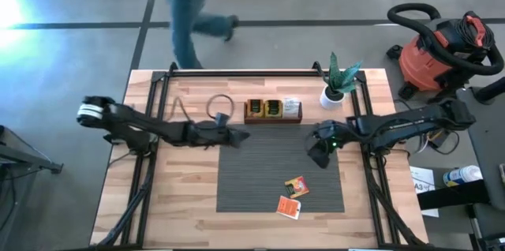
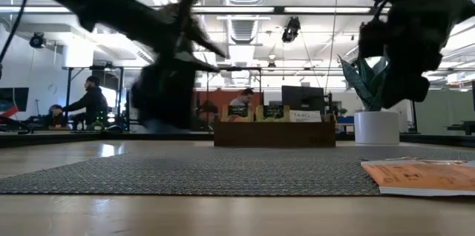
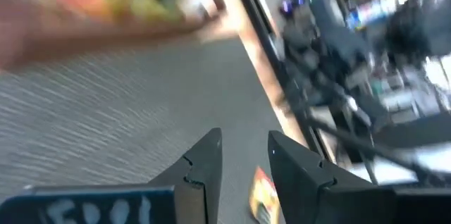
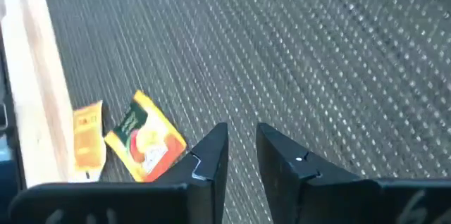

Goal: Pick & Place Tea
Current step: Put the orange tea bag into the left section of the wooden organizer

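High view: wooden tabletop [image 1: 181, 204] with a grey ribbed mat [image 1: 268, 176] at centre. Two tea sachets lie on the mat's near right part, one orange-yellow [image 1: 297, 186], one orange-red [image 1: 289, 207], just beside each other. A dark wooden tray [image 1: 272, 110] sits at the mat's far edge, holding upright sachets, dark-fronted and one white. A potted plant [image 1: 337, 85] stands right of the tray. Left gripper [image 1: 239, 134] hovers over the mat's far left corner; right gripper [image 1: 319, 155] hovers over the mat's right edge, apart from both sachets. A person [image 1: 185, 6] stands on the floor beyond the tabletop; a red shop vacuum [image 1: 438, 54] is at far right. Low view: orange-red sachet [image 2: 419, 175] flat on the mat in the right foreground; tray [image 2: 274, 128] and white plant pot [image 2: 377, 126] behind; both arms blurred overhead, people in the room behind. Left wrist view: the left fingers [image 3: 204, 164] stand apart with a clear gap, nothing between them; a sachet [image 3: 263, 194] lies on the mat below. Right wrist view: the right fingers [image 4: 211, 155] show a narrow gap, holding nothing; the orange-yellow sachet [image 4: 146, 137] and the orange-red one [image 4: 88, 141] lie on the mat beside them, untouched.
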Controlling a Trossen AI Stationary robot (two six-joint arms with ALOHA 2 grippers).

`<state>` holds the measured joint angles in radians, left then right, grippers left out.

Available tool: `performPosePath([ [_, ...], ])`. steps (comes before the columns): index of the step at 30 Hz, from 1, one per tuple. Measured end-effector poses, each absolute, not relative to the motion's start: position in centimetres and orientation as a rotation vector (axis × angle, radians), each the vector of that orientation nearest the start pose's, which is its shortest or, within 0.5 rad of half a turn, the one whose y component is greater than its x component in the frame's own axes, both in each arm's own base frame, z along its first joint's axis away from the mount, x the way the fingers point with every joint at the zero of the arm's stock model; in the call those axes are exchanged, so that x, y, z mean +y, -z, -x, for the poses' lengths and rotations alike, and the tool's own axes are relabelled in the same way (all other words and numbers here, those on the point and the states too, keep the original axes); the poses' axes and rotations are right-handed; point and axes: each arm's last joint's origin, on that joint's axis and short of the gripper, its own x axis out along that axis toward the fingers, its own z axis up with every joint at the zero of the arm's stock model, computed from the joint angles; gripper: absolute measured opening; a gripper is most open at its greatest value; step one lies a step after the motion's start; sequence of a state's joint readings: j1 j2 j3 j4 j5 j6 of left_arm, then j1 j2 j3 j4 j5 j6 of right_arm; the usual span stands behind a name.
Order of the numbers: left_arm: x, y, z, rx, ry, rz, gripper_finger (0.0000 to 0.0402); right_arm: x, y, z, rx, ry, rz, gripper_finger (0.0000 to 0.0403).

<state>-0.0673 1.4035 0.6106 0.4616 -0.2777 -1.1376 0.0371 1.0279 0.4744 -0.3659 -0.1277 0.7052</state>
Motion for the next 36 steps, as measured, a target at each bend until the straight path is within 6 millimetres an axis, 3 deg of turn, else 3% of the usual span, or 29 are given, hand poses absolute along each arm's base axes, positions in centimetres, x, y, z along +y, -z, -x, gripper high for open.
performPosePath([
  [5,-4.4,-20.0,-32.8,0.294,-0.240,1.057,0.0110,1.2,-17.1,-17.1,0.891,0.147,-0.689,0.0073],
  [10,-7.7,-19.5,-36.8,0.409,-0.231,1.001,0.0110,1.5,-16.0,-16.4,0.927,0.086,-0.691,0.0082],
  [15,-9.4,-18.6,-39.7,0.444,-0.244,1.015,0.0110,2.1,-14.7,-16.0,0.965,0.037,-0.692,0.0090],
  [23,-11.9,-17.4,-44.1,0.474,-0.167,1.083,0.0110,3.9,-14.5,-16.1,0.982,-0.058,-0.674,0.0095],
  [29,-13.0,-15.4,-45.7,0.591,-0.123,1.080,0.0110,5.3,-14.6,-16.8,0.948,-0.091,-0.768,0.0087],
  [36,-12.8,-14.2,-44.7,0.659,-0.093,0.994,0.0110,7.1,-13.4,-18.3,0.947,-0.072,-0.934,0.0087],
])
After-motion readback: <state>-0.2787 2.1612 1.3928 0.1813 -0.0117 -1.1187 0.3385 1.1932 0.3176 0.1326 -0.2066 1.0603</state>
